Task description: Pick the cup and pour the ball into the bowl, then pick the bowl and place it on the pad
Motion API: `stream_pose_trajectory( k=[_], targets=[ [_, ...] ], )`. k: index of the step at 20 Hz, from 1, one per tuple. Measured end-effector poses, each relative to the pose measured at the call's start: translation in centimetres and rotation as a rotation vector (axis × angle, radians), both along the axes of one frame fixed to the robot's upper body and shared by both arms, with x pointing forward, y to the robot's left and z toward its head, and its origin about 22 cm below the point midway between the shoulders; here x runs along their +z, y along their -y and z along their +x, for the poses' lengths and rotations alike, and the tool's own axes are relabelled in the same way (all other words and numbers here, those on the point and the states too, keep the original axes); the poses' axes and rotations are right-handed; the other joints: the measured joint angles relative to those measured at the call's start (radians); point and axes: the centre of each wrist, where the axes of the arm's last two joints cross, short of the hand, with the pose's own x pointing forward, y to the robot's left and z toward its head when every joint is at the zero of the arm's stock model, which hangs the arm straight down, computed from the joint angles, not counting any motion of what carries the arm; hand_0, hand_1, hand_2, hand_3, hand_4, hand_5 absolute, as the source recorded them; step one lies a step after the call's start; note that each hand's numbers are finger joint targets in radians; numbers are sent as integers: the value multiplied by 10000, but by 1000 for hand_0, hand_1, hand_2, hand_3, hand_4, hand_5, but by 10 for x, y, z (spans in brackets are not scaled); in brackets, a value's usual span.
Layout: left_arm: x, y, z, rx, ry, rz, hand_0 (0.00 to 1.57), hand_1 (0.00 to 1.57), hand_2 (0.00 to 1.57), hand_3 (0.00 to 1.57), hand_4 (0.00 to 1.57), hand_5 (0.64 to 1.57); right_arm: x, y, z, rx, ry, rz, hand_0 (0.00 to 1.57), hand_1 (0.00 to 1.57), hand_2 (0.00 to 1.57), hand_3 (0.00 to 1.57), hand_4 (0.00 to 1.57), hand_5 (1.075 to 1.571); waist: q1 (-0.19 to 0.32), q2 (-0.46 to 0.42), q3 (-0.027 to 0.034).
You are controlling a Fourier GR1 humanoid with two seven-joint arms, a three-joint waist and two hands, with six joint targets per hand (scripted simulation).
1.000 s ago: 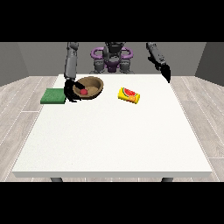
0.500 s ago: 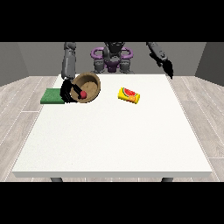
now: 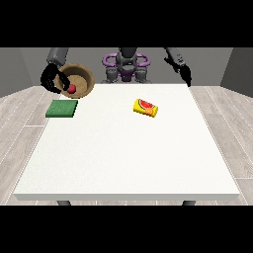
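Observation:
A brown bowl [image 3: 80, 77] hangs tilted in the air above the table's far left corner, its opening turned towards the camera. A small red ball [image 3: 71, 89] lies inside it near the lower rim. The hand at the view's left [image 3: 51, 79] is curled on the bowl's left rim and holds it up. Below, a green pad [image 3: 62, 108] lies flat on the table [image 3: 123, 158]. A yellow cup [image 3: 146, 107] with a watermelon picture lies on its side near the table's middle back. The hand at the view's right [image 3: 185, 73] hangs raised beyond the far right corner, holding nothing.
The robot's purple and grey torso [image 3: 126, 66] stands behind the table's far edge. Grey plank floor surrounds the table on all sides.
The bowl has been lifted off the table and carried up and to the left, now tilted above the green pad. The hand at the view's right has stayed raised.

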Motion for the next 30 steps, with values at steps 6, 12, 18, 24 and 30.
stream_pose_trajectory(
  k=[6,12,18,24,30],
  targets=[
    [-16,-24,-14,860,-199,-82,0,0,0,0,0,720,69,-19,34,1119,-538,-1273,1571,1571,1571,1571,1571,1555,-816,-256,49],
    [-4,-73,-17,1629,726,-117,0,0,0,0,0,701,86,-4,35,1312,238,-1619,1571,1571,1571,1412,1571,1558,-1243,648,71],
    [24,-126,-17,2010,2390,-599,0,0,0,0,839,1188,81,23,28,465,1758,-1524,1571,1571,1571,1571,1415,1563,-1183,2178,85],
    [61,-156,-13,2098,3623,-966,0,0,0,0,890,1191,53,43,19,-390,3017,-922,1571,1571,1571,1571,1223,1548,-1015,3230,64],
    [75,-174,-22,2257,4182,-1154,0,0,0,0,860,1163,44,56,15,-1346,3796,1313,1571,1571,1571,1311,358,1399,-1100,3651,11]
  ],
)
